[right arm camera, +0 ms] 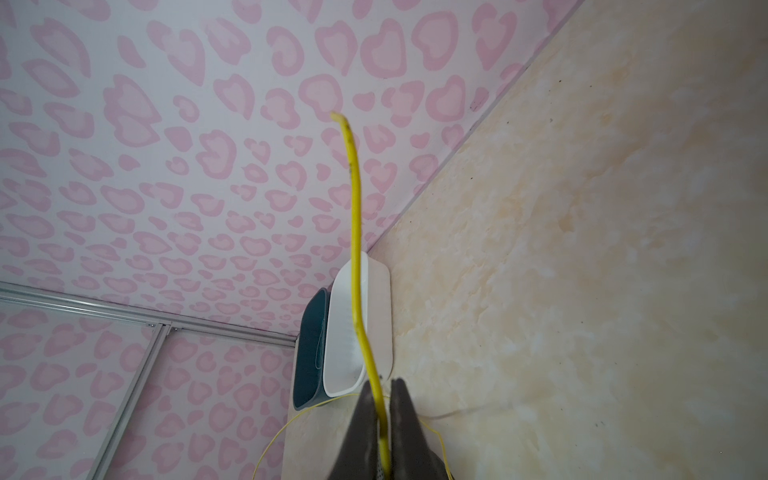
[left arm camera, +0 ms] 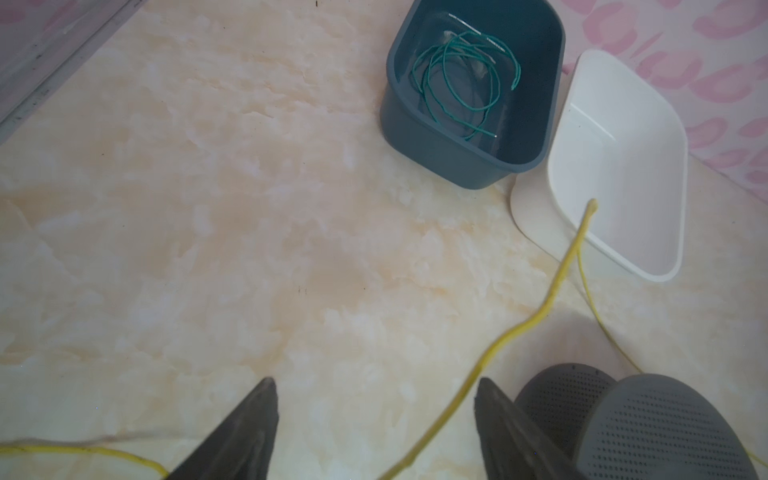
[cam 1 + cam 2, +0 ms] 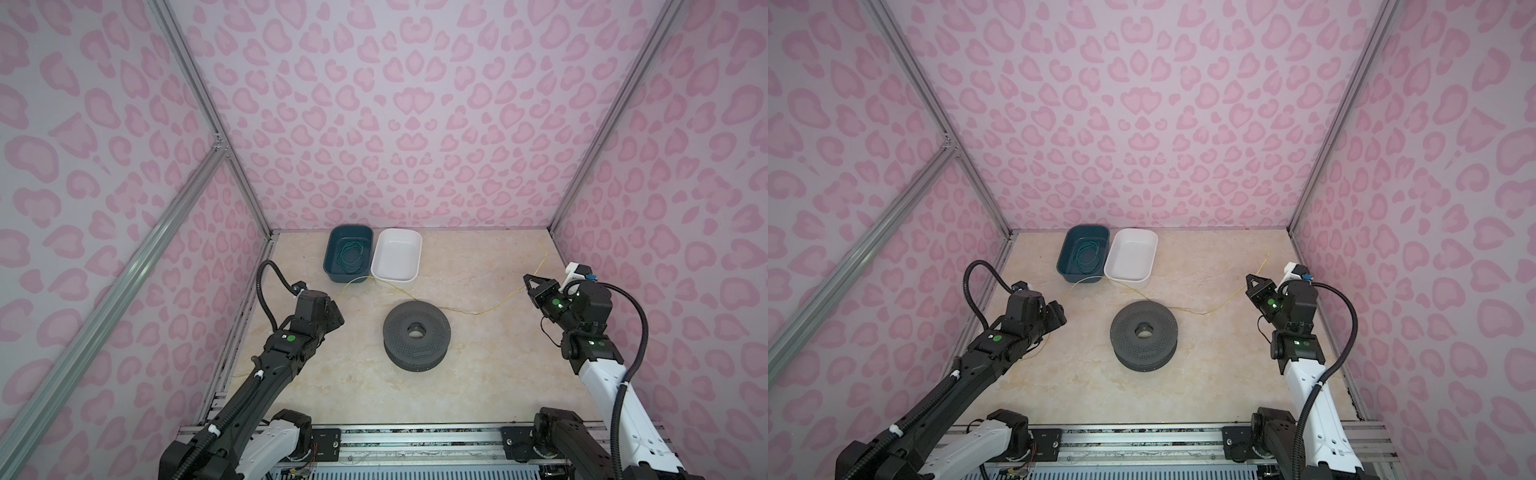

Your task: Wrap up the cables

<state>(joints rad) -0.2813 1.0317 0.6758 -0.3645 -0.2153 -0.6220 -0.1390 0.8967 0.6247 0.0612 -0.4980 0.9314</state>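
right gripper (image 1: pixel 383 386) pinched shut on the thin bright yellow wire (image 1: pixel 354 232), which trails over the beige marble-look tabletop (image 3: pixel 332 395), past the round grey perforated spool (image 3: pixel 395 328), and lies loose between the wide-open jaws of the left gripper (image 2: pixel 374 382), so i'd close left first, then wind with gentle tension.

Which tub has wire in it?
The teal tub: green wire lies coiled inside. The white tub beside it holds nothing.

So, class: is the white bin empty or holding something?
Empty: the white bin shows only bare floor inside; the green wire coil lies in the dark bin beside it.
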